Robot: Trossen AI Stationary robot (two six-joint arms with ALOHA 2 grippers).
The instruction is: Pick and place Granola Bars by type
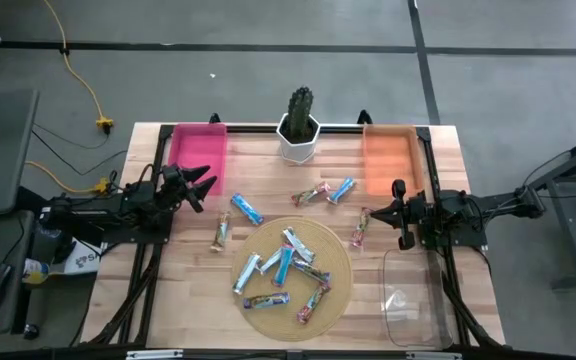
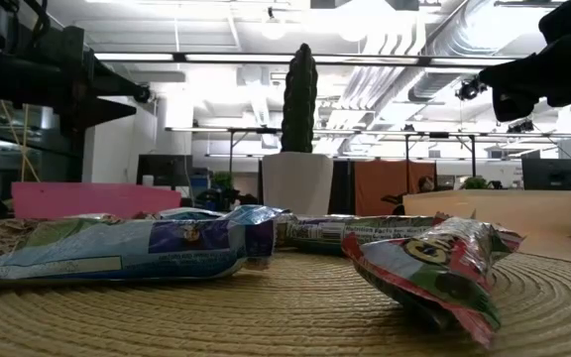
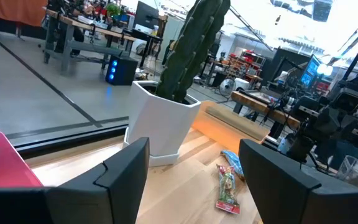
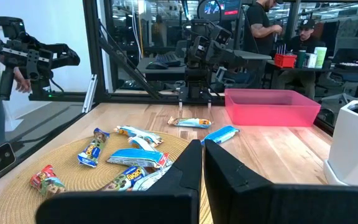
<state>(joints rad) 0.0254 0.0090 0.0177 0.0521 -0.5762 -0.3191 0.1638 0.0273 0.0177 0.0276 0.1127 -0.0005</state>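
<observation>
Honestly, main risk is the pile: Granola Bars [image 1: 286, 262] overlap on the woven mat [image 1: 340, 262], so left gripper [image 1: 206, 186], spread and empty, could snag two types; right gripper [image 1: 398, 212] clenched, empty.

Foil-wrapped granola bars [image 1: 286, 262] lie on the round woven mat [image 1: 340, 262] (others just beside it) — white potted cactus [image 1: 299, 132] behind, on the wooden worktop [image 1: 258, 180].

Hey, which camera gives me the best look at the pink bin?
The right wrist view: the pink bin shows whole there, with rim and side walls, standing on the table. The high view shows it from above at the back left. The low view shows just a strip of its side, and the left wrist view only a corner.
</observation>
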